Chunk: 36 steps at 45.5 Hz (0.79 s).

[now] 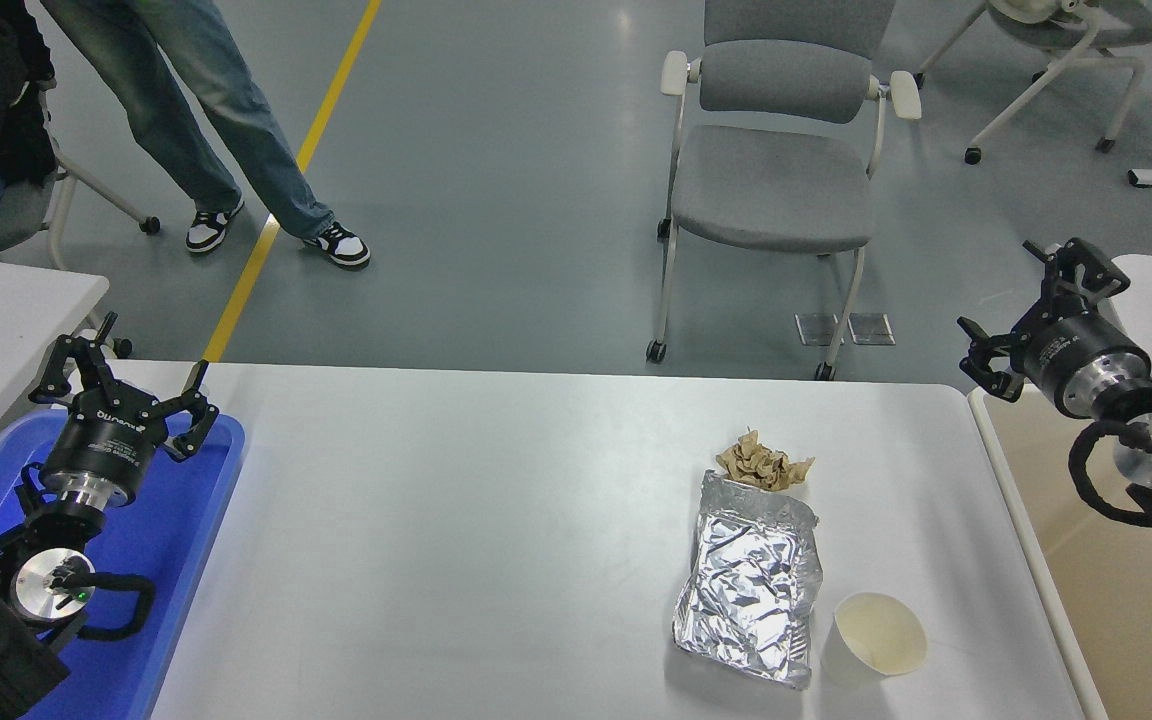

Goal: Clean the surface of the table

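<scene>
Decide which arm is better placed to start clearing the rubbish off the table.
Probably the right: its gripper hangs at the right edge, nearer the foil bag, paper cup and crumpled paper. The left gripper hovers over the blue tray.

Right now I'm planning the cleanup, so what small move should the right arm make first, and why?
Probably swing the right gripper left and down toward the crumpled brown paper wad. It hangs open beyond the white table surface's right edge, holding nothing, while the wad, the silver foil bag and the white paper cup lie nearby.
</scene>
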Each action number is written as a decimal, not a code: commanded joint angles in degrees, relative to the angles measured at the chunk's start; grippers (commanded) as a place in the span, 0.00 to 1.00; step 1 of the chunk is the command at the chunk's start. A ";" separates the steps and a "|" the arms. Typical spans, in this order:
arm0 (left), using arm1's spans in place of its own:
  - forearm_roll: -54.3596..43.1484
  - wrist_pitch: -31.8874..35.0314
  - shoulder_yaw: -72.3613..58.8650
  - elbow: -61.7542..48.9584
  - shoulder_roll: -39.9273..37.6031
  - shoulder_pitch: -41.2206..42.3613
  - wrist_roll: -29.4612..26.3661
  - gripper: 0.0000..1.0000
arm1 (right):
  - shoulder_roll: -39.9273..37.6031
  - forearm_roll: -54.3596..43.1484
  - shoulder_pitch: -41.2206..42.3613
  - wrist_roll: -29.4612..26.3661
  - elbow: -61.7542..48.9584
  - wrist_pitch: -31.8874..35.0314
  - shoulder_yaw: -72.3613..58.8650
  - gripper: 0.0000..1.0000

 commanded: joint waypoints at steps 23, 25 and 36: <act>0.03 0.00 -0.08 0.00 0.06 -0.10 0.26 1.00 | 0.05 -0.11 -0.44 0.00 -0.16 0.62 -0.29 1.00; 0.03 0.00 -0.08 0.00 0.06 -0.02 0.26 1.00 | 0.05 -0.11 -0.44 0.00 -0.34 0.71 -0.47 1.00; 0.03 0.00 -0.08 0.00 0.06 -0.02 0.26 1.00 | 0.58 -0.38 -0.61 0.00 -0.42 0.89 -0.73 1.00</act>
